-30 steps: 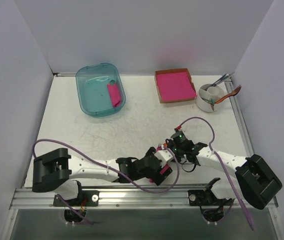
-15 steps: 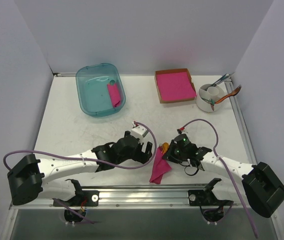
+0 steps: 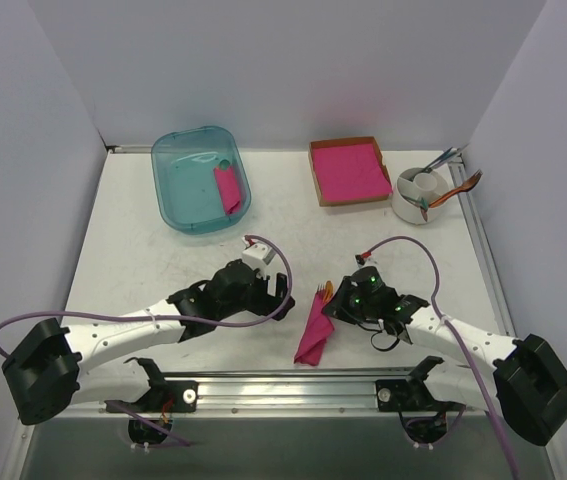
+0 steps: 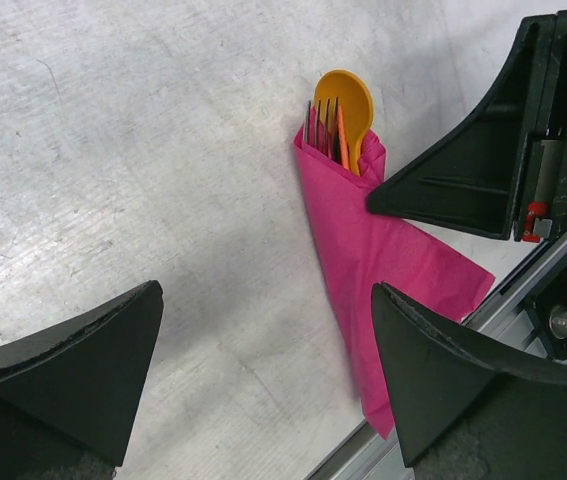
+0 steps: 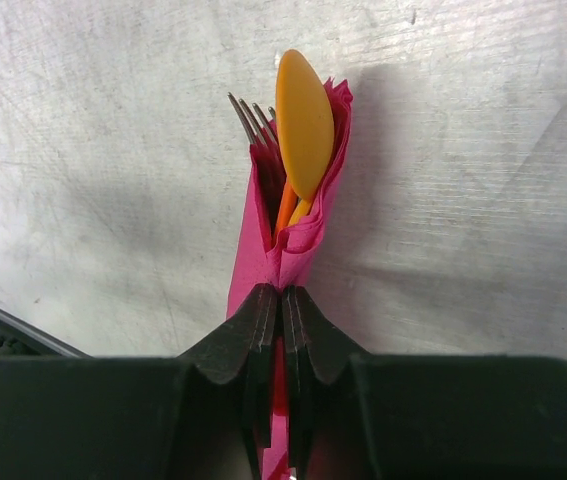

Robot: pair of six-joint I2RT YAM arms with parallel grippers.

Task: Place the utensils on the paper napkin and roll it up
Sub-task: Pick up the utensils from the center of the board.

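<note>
one napkin (image 5: 256, 252) pinch, right-wrist view only

My left wrist camera shows my left gripper (image 4: 266, 295) with its two black fingers spread wide, one at each lower corner, over the scuffed white table (image 4: 113, 130). Beyond them lies the magenta-pink paper napkin (image 4: 373, 270), wrapped into a narrow bundle. The round bowl of the small orange spoon (image 4: 348, 98) and the tines of the small grey fork (image 4: 319, 118) poke from its far end, side by side. The black right gripper (image 4: 377, 203) reaches in from the right, its tip against the bundle's edge. The napkin's near end runs beside one finger, by the aluminium rail (image 4: 523, 285).
</note>
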